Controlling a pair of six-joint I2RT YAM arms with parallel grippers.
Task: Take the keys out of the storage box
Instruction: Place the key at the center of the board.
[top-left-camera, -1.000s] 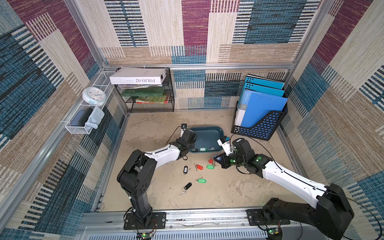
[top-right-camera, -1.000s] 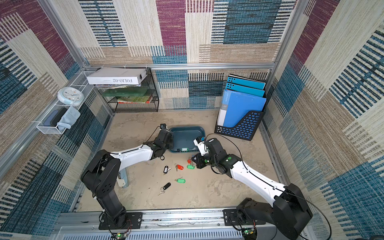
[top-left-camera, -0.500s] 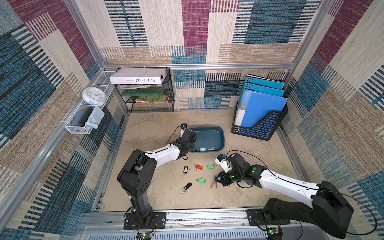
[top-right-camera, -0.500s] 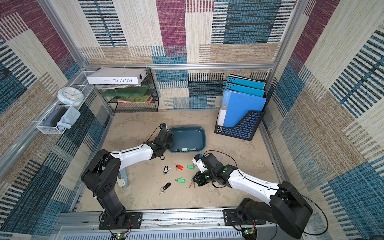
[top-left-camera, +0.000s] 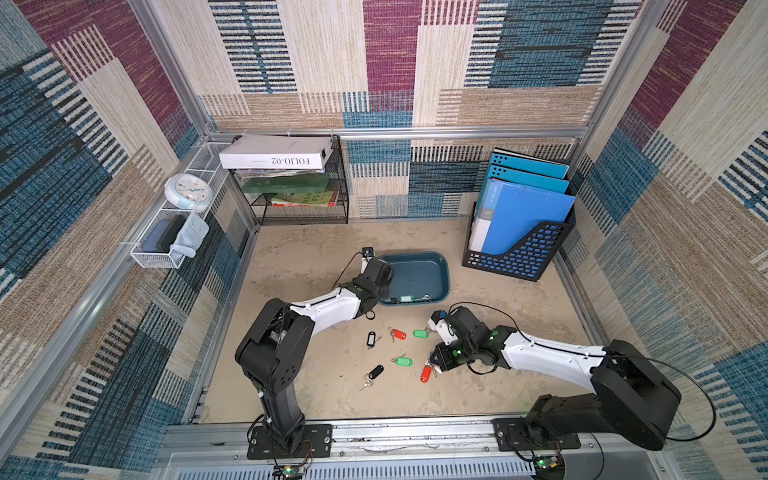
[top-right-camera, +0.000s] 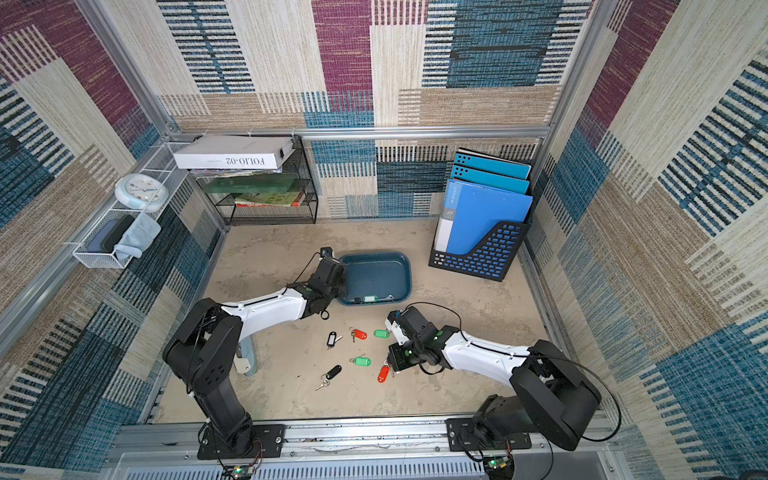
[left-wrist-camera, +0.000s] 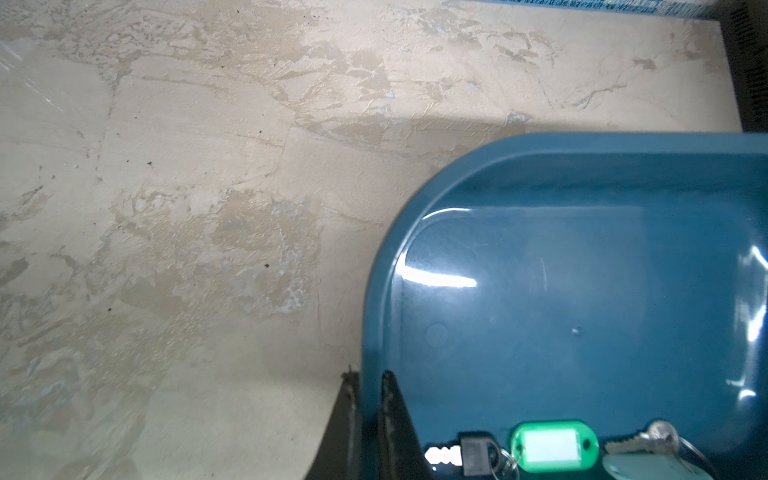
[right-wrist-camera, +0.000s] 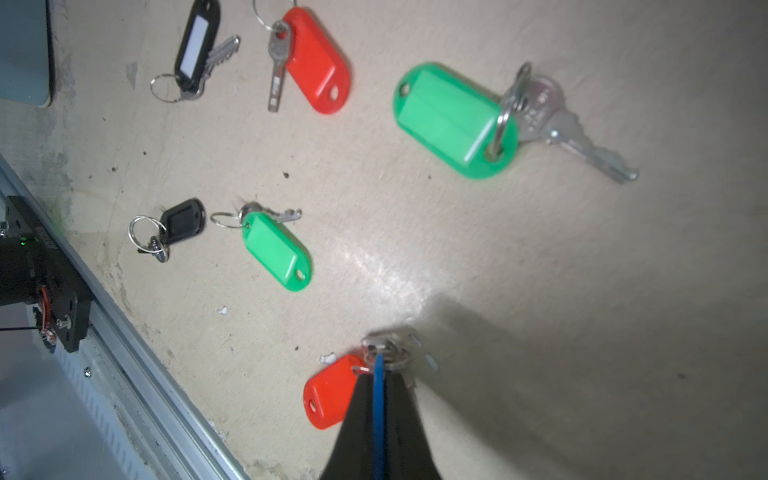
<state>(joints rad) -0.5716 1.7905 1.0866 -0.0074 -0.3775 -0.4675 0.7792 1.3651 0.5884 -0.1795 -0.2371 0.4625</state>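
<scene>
The dark teal storage box (top-left-camera: 417, 272) (top-right-camera: 376, 274) sits mid-table. My left gripper (top-left-camera: 380, 287) (left-wrist-camera: 370, 376) is shut on its left rim, one finger inside, one outside. Keys lie against the near wall inside: a green tag (left-wrist-camera: 552, 446) (top-left-camera: 405, 298), a black-headed key (left-wrist-camera: 473, 453) and a pale teal tag (left-wrist-camera: 648, 467). My right gripper (top-left-camera: 436, 363) (right-wrist-camera: 378, 374) hovers low near the table's front, shut on a thin blue tag (right-wrist-camera: 378, 399). A red tag (right-wrist-camera: 328, 390) (top-left-camera: 424, 373) hangs from the same rings. Several tagged keys lie on the table: red (top-left-camera: 399, 334), green (top-left-camera: 402, 361), black (top-left-camera: 376, 371).
A black file holder (top-left-camera: 515, 253) with blue folders stands right of the box. A black wire-mesh shelf (top-left-camera: 299, 195) with books is at the back left. A white wire basket (top-left-camera: 166, 245) hangs on the left wall. The metal front rail (right-wrist-camera: 124, 353) runs close to my right gripper.
My right gripper has moved from the box's near right corner toward the table's front, carrying the blue and red tagged keys. The left gripper stays on the box rim.
</scene>
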